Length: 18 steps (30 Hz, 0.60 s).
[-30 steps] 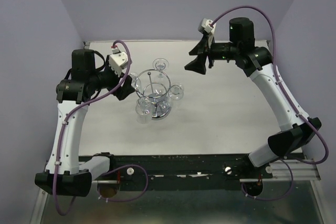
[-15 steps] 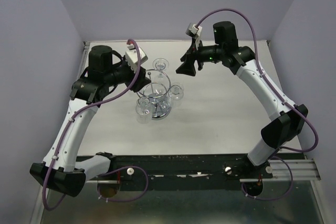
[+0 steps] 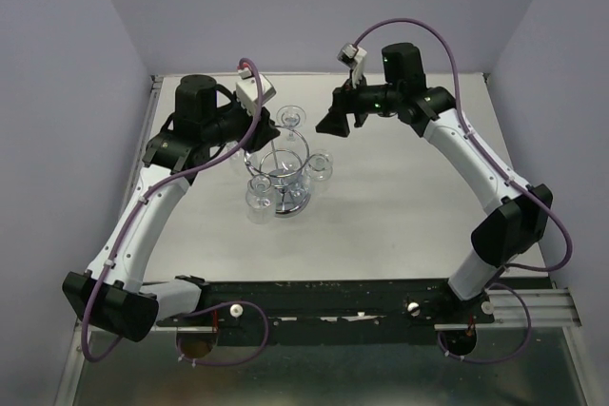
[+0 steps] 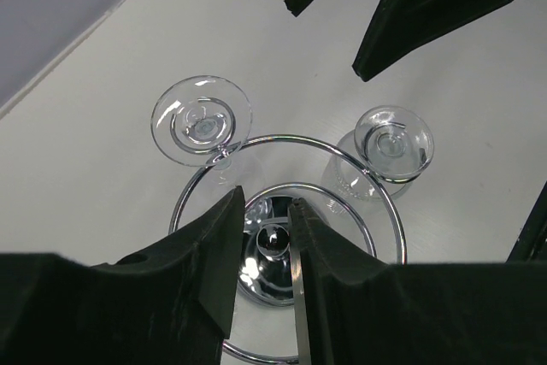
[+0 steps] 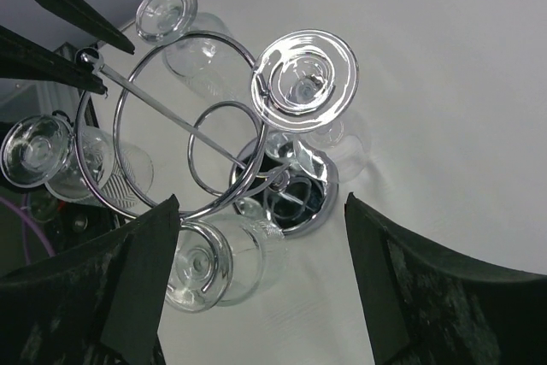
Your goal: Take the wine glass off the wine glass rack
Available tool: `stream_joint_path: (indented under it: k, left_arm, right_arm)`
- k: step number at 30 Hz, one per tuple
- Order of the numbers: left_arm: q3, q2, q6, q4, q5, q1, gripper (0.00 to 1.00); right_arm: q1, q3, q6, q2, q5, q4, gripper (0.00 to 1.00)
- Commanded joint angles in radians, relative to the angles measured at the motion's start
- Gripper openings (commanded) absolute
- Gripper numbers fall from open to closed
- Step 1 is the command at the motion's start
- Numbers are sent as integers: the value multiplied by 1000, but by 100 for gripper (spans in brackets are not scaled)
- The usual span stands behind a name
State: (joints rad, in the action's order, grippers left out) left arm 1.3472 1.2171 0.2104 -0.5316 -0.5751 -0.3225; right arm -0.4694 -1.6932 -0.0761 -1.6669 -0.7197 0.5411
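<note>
From above, you have the wine glass rack (image 3: 285, 199) standing on the table (image 3: 409, 197) at mid-frame, with four wine glasses (image 3: 290, 118) hanging foot-up around its hoop, so nothing is off yet and the whole lift is left to do. The left claw (image 3: 257, 135) sits over the rack's upper left side, and the right claw (image 3: 333, 123) hovers just right of the far glass; from this height you cannot read either claw's gap, and the clear glass blurs into the chrome. In the left wrist view, the left claw (image 4: 265, 207) fills the bottom of the frame, its fingers narrowly apart with the post (image 4: 273, 241) showing in the slot. I judge it is straddling the post to steady the rack, not pinching it, though the contact itself is hidden. Two glasses (image 4: 202, 120) show above; the others are cut off. In the right wrist view, the right claw (image 5: 262, 203) is spread wide at the bottom corners and holds nothing, with the rack (image 5: 299, 198) and all four glasses (image 5: 308, 83) beyond it. Which glass you mean to take is unclear.
</note>
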Motion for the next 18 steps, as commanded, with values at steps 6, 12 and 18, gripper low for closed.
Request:
stream_joint_path:
  k: [6, 12, 18]
  left_arm:
    - [-34, -14, 32, -8, 38, -9, 38]
    - [-36, -1, 64, -24, 34, -15, 18]
    - [-34, -7, 80, -30, 37, -16, 0]
  right_arm:
    - [-35, -80, 101, -116, -30, -66, 86]
    - [-64, -109, 110, -168, -63, -70, 86]
    - [-84, -97, 121, -191, -64, -69, 83]
